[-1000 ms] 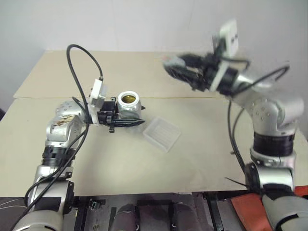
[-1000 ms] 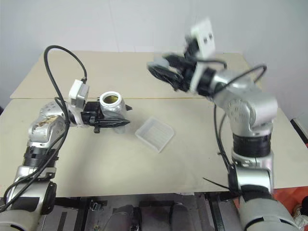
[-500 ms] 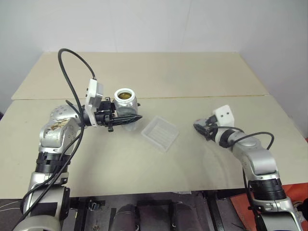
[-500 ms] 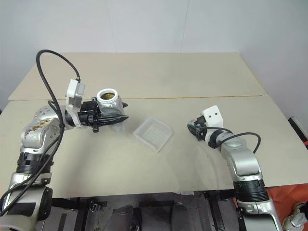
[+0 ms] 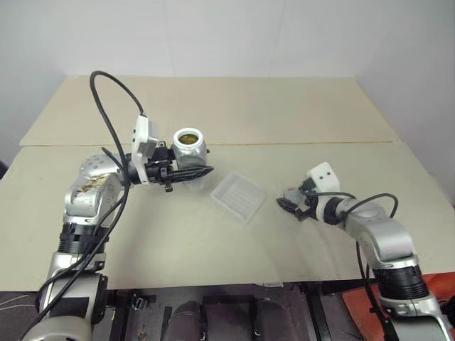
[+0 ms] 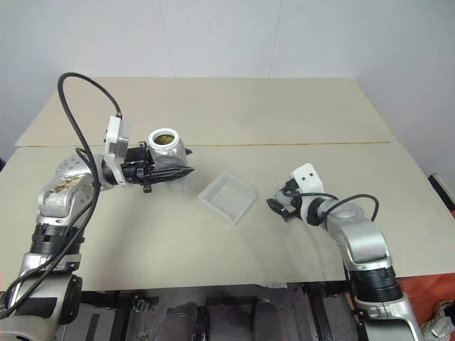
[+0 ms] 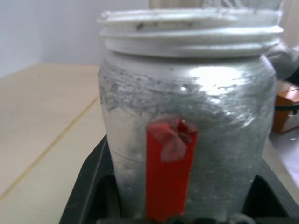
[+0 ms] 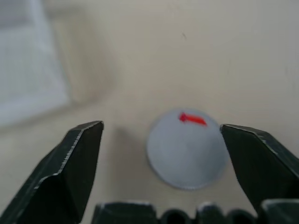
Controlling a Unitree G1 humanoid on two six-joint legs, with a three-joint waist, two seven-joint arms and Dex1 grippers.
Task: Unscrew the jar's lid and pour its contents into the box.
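Open jar (image 5: 189, 149) gripped upright in left hand (image 5: 186, 174), above worktop (image 5: 213, 234) left of box (image 5: 238, 197). Rigid, slick metal: squeeze mid-body. Right hand (image 6: 279, 205) spread wide, empty, lid (image 8: 188, 148) released flat between fingers; 1 second ago raised high, now lowered right of box.

place: robot lab test bench | evidence: plain beige tabletop (image 5: 234, 241), bare white walls (image 5: 234, 35), exposed cabling (image 5: 106, 106)
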